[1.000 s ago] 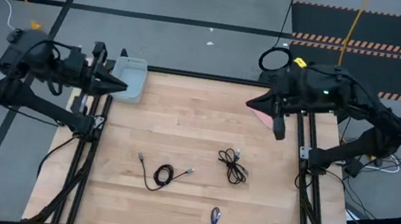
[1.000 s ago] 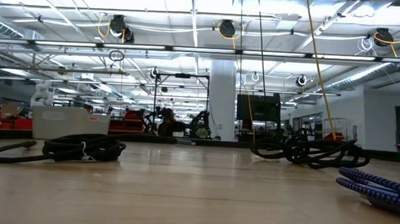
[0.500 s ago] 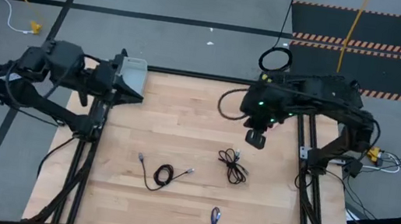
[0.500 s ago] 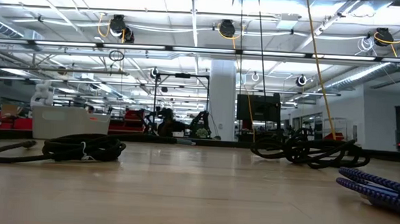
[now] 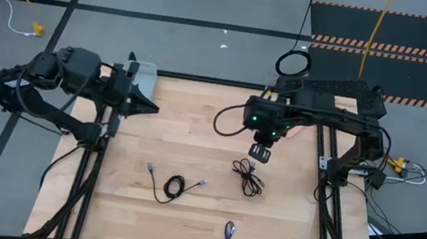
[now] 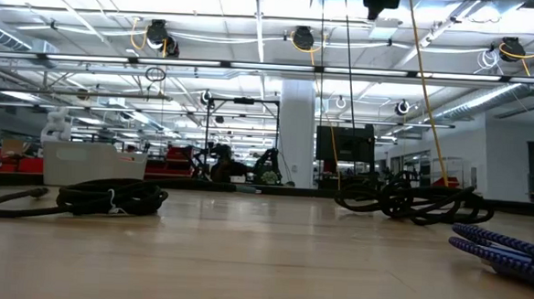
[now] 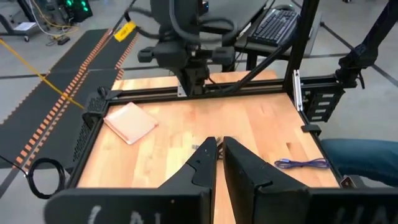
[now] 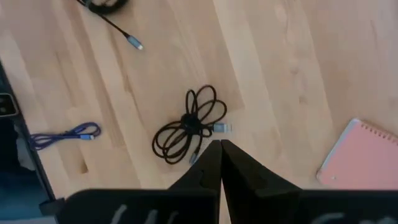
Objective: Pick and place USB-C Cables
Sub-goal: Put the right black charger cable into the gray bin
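Observation:
Three cables lie loose on the wooden table. One coiled black cable (image 5: 247, 177) (image 8: 189, 124) lies right of the middle. A second black cable (image 5: 173, 186) lies left of it, and a blue-purple cable (image 5: 228, 237) lies by the near edge. My right gripper (image 5: 259, 152) (image 8: 219, 144) is shut and points down. It hangs above the table just beyond the first black cable, touching nothing. Its tip enters the low view from above (image 6: 382, 2). My left gripper (image 5: 153, 108) (image 7: 217, 142) is shut and held level over the table's far left part.
A grey tray (image 5: 142, 83) sits at the far left corner, partly under my left arm. A pink flat square (image 8: 357, 155) (image 7: 130, 121) lies near the far right corner. Black frame rails (image 5: 328, 194) run along the table's sides. Bare wood lies between the cables.
My right gripper has come down toward the table. It has tipped from level to pointing down and now stands above the right black cable. My left gripper has moved a little toward the table's right. The cables have not moved.

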`<state>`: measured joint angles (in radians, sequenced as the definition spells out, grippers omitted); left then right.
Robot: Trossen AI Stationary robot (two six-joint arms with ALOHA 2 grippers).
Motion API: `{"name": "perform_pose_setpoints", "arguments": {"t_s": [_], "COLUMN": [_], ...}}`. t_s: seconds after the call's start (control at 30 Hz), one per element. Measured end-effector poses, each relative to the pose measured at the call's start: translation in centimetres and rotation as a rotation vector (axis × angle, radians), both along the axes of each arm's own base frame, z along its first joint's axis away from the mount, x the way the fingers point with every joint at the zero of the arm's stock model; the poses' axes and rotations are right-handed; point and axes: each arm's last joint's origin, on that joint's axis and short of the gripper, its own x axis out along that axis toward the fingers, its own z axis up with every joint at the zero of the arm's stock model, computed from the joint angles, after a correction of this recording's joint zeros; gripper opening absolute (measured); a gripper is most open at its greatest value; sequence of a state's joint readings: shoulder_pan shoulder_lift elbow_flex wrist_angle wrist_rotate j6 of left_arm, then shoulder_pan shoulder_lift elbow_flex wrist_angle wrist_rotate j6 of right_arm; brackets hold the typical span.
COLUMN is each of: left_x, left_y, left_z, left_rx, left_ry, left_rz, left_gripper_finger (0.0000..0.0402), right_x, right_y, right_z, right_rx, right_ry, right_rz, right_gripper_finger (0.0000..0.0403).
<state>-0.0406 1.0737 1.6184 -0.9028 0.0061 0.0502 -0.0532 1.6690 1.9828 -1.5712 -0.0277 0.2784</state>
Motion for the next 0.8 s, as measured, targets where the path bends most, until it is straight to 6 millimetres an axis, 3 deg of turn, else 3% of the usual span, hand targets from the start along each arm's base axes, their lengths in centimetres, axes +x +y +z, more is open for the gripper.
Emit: {"name": "perform_pose_setpoints", "arguments": {"t_s": [0.17,0.43,0.6,0.8], "left_x": [0.0,0.0,0.0,0.0], "left_y": [0.0,0.0,0.0,0.0], "left_z": [0.0,-0.1,-0.2,-0.2], "left_rx": [0.000,-0.001,0.003,0.005], "left_ry": [0.001,0.011,0.020,0.025], "left_rz": [0.000,0.000,0.000,-0.001], "left_gripper_finger": [0.0033,0.0033,0.0033,0.0033], "right_x": [-0.5,-0.8,-0.5,-0.2], "right_y": [0.2,1.3,1.5,1.5], "right_z": [-2.2,-8.5,-11.7,-14.0], "right_rx": [-0.006,-0.038,-0.008,0.002], "right_ry": [0.092,0.269,0.267,0.228], "right_rz": [-0.130,-0.243,-0.283,-0.331], "right_gripper_finger": [0.0000,0.0000,0.0000,0.0000]}}
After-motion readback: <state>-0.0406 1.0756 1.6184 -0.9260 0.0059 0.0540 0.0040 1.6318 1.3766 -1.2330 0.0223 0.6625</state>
